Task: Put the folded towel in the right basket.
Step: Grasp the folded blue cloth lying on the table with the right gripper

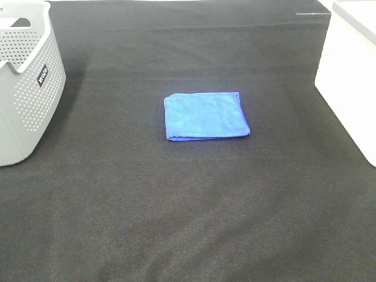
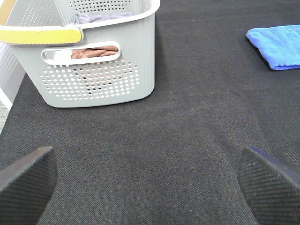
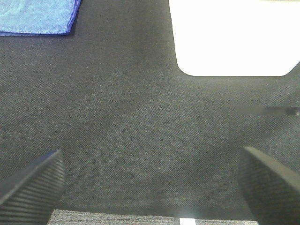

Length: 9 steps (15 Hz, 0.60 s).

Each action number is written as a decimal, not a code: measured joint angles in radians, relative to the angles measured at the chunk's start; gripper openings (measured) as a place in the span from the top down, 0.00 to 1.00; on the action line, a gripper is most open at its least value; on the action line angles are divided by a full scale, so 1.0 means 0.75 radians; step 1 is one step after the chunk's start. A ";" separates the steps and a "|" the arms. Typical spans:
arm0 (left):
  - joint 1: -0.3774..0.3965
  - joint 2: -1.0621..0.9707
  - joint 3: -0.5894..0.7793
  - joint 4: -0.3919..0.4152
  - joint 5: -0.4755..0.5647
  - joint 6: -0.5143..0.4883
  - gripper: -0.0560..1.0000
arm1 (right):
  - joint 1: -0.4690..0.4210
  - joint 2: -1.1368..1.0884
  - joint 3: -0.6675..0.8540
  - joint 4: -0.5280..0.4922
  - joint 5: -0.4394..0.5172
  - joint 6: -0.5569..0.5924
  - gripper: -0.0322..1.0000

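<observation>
The folded blue towel (image 1: 205, 115) lies flat on the black cloth in the middle of the table. It also shows in the left wrist view (image 2: 276, 46) and the right wrist view (image 3: 37, 17). The right basket (image 1: 348, 76) is white and stands at the table's right edge; its wall shows in the right wrist view (image 3: 234, 37). Neither arm shows in the high view. My left gripper (image 2: 150, 187) is open and empty above bare cloth, well short of the towel. My right gripper (image 3: 150, 180) is open and empty, between the towel and the white basket.
A grey perforated basket (image 1: 26, 82) stands at the left edge; the left wrist view (image 2: 93, 61) shows a brown cloth and a grey cloth inside it and a yellow handle (image 2: 40, 33). The black tablecloth (image 1: 188, 211) covers the table.
</observation>
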<state>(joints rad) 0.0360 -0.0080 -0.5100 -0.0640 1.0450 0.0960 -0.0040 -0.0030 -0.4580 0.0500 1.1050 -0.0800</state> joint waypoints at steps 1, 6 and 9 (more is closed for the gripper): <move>0.000 0.000 0.000 0.000 0.000 0.000 0.02 | 0.000 0.000 0.000 0.000 0.000 0.000 0.03; 0.000 0.000 0.000 0.000 0.000 0.000 0.02 | 0.000 0.000 0.000 0.033 0.000 -0.035 0.03; 0.000 0.000 0.000 0.000 0.000 0.000 0.02 | 0.000 0.000 0.000 0.033 0.000 -0.035 0.03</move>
<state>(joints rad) 0.0360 -0.0080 -0.5100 -0.0640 1.0450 0.0960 -0.0040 -0.0030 -0.4580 0.0750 1.1050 -0.1060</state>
